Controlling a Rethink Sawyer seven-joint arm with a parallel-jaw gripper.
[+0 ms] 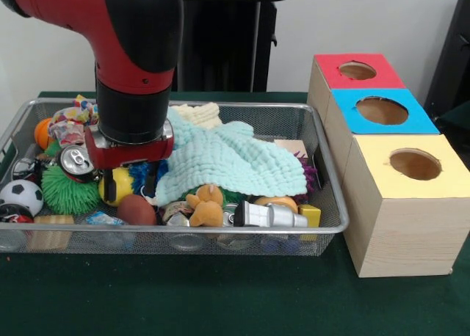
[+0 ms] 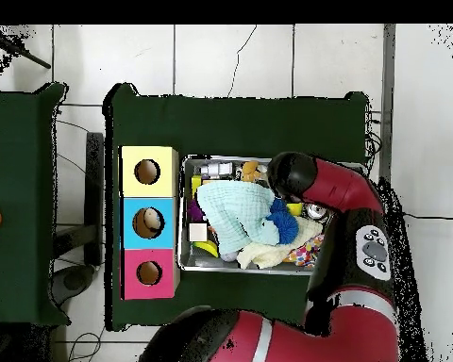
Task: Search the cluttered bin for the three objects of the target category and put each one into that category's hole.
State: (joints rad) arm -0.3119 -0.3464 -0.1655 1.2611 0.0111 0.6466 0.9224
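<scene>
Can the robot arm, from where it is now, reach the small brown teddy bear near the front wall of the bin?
Probably yes. The teddy bear lies uncovered on top of the clutter, just beyond the edge of the light green cloth. The arm is already low inside the wire bin, beside it.

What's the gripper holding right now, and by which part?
Nothing. The gripper is down in the wire bin beside the mint cloth, and the arm hides its tips in the overhead view.
</scene>
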